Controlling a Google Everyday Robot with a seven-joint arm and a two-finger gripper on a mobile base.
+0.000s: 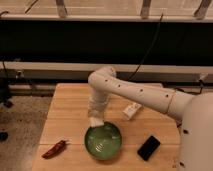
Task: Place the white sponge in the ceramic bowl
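The green ceramic bowl (103, 142) stands on the wooden table (70, 115) near its front edge. My white arm reaches in from the right and bends down over the table. My gripper (95, 119) points down just above the bowl's far left rim. It is shut on a small white block, the white sponge (95, 122), which hangs at the rim of the bowl.
A longer flat white oblong piece (132, 110) lies right of the gripper. A black phone-like slab (149, 147) lies right of the bowl. A red chilli pepper (54, 149) lies at the front left. A dark wall and rails run behind the table.
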